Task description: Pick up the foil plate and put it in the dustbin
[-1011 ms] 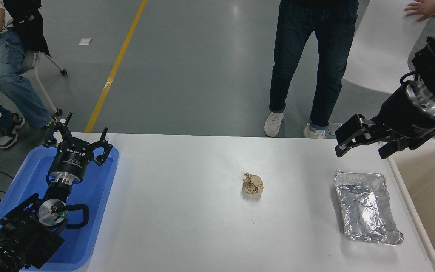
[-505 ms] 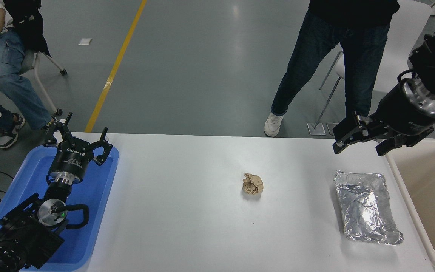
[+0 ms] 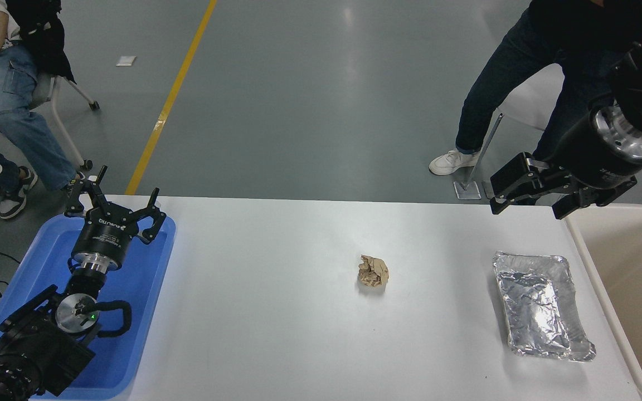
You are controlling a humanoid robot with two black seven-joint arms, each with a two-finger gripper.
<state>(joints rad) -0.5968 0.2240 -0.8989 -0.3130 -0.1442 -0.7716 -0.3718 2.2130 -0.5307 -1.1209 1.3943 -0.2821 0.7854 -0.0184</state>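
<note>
Right gripper (image 3: pixel 527 197) hovers with jaws spread and empty; the foil plate (image 3: pixel 541 304) lies below them, beside the dustbin (image 3: pixel 594 278).

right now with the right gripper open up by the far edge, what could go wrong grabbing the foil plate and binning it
1. The foil plate is thin and crinkled, so the right gripper may crush it or slip off its rim.
2. The plate lies close beside the dustbin; a descending gripper could knock the bin's rim.
3. A person stands just behind the right arm, so a wide swing might come near them.
</note>
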